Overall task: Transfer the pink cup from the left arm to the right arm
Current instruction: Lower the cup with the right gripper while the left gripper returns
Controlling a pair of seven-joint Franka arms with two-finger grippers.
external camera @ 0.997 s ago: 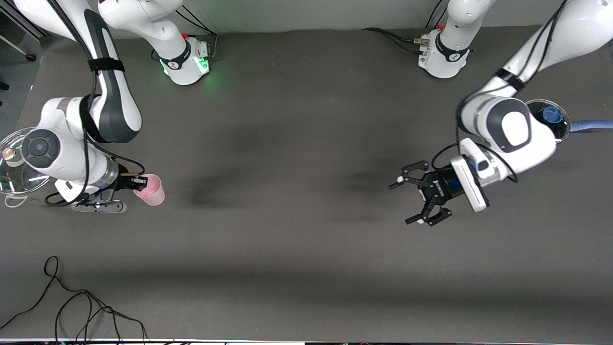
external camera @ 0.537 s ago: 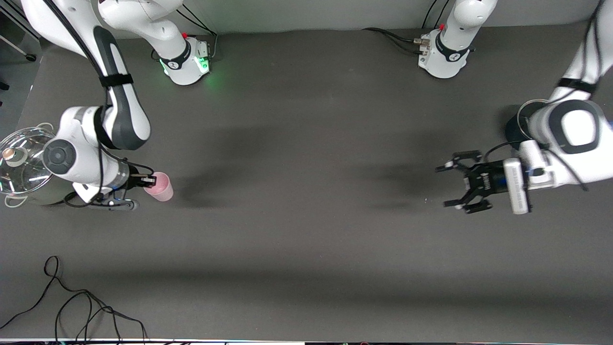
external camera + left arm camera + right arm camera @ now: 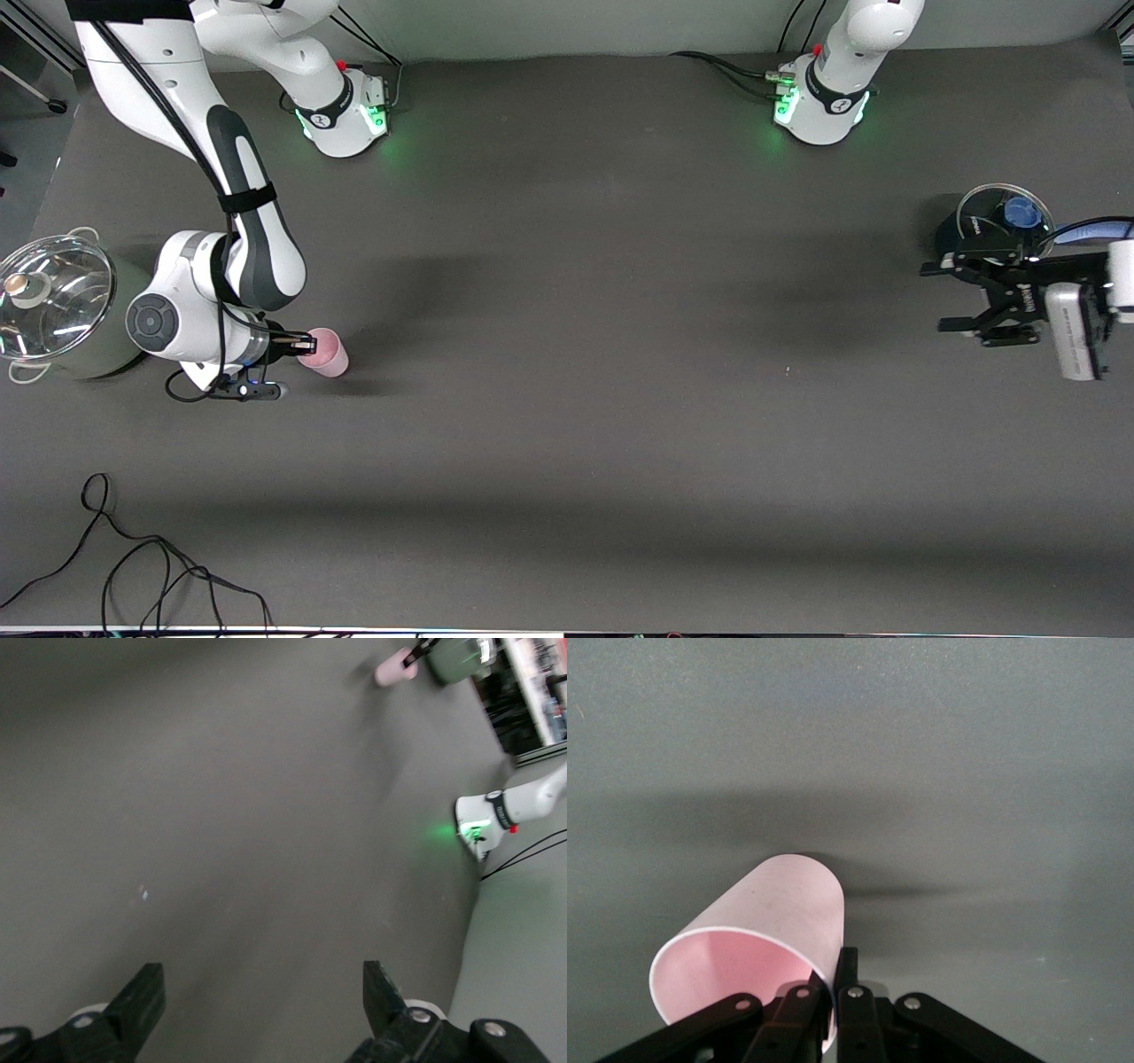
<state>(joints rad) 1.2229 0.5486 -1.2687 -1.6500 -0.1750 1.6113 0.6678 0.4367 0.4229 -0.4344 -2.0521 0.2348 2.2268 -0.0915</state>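
While right gripper [image 3: 301,342] pinches pink cup [image 3: 324,352] — seemingly aloft — left gripper [image 3: 961,294] gapes.

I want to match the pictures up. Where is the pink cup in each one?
Front view: the pink cup is held by the right gripper, toward the right arm's end of the table.
Left wrist view: the cup is small, far off.
Right wrist view: it fills the foreground, rim pinched.
Shared landmark: the right gripper clamping the rim.
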